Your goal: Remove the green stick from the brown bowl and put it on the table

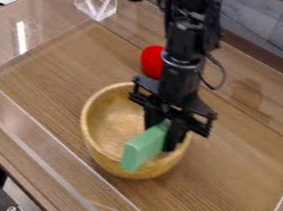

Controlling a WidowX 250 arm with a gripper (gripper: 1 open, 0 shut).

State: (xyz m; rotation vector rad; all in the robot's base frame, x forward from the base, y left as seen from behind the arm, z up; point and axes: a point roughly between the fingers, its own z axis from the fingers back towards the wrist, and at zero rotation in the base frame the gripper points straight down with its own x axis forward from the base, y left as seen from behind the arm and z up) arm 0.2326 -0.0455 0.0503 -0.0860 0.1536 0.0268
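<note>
The black robot fingers [169, 125] are closed on the flat rectangular bright green block [143, 149], holding it tilted over the round light tan wooden bowl [106, 115] on the brown wood-grain tabletop [40, 81].

Light falls evenly and fairly bright, with a soft sheen on the wooden tabletop [231, 198]; fine detail looks soft at this low resolution.
</note>
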